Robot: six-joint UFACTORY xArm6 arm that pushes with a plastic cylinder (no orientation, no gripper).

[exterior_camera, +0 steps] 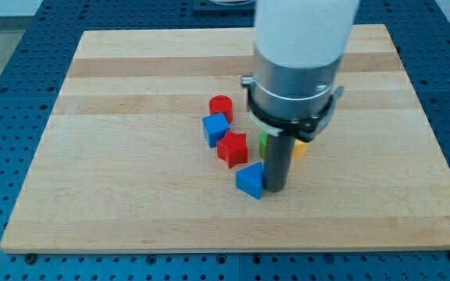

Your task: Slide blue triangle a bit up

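The blue triangle (250, 181) lies on the wooden board (131, 172), a little below the view's middle. My tip (276, 189) stands right beside it, touching or nearly touching its right side. The dark rod rises from there into the large white and grey arm body above.
A red star-shaped block (232, 148) lies just up-left of the blue triangle. A blue cube (216, 128) and a red cylinder (221, 107) lie further up-left. A green block (263, 142) and a yellow block (300, 148) are partly hidden behind the rod.
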